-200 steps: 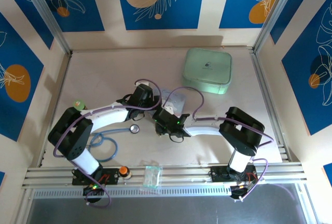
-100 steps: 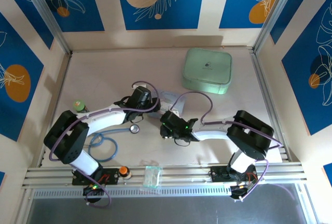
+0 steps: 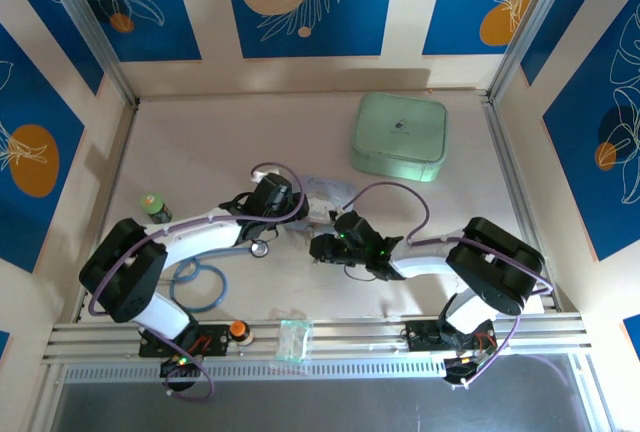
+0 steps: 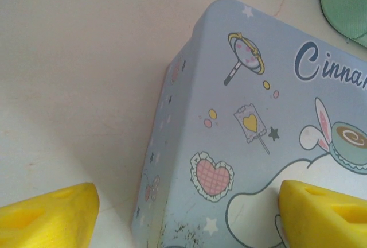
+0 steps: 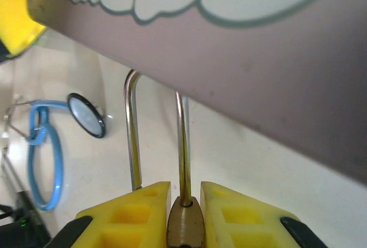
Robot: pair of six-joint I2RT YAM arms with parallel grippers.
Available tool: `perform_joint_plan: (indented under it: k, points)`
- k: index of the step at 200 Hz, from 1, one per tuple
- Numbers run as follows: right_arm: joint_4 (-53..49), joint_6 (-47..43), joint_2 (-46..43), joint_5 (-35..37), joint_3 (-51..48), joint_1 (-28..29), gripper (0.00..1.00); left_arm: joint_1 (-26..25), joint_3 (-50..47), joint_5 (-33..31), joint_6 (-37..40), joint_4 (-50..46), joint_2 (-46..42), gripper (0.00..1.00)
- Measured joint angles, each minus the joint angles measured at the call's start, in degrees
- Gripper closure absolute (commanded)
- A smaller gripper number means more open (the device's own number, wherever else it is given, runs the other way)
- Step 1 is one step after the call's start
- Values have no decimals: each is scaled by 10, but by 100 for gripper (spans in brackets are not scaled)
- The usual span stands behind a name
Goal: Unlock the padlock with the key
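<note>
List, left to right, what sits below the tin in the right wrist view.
Blue stethoscope tubing → round stethoscope head → padlock, clamped by the right hand.

Only legible txt: "Cinna…", dark-blue script, rest cut off, on lid of pale blue cartoon-printed metal tin, nr its top-right.

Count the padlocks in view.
1. The padlock is pinched in the right gripper, brass body between the yellow fingers, shackle reaching toward the pale blue tin. More could be hidden under the tin.
</note>
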Motion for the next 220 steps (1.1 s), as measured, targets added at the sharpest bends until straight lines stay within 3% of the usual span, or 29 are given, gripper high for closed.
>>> perform_joint_plan:
  k: [62,171,220]
  points:
    - [52,18,3,-40,-21,-17,86,-22,-12,-23,-43,2,-10,26]
    - [-34,10,-12,-61,3,-35,89,-34,-12,-42,-69,-12,-16,28]
    - [-73,-8,-21,-64,10,-43,91,-35,-5,-55,-48,-49,-24,8]
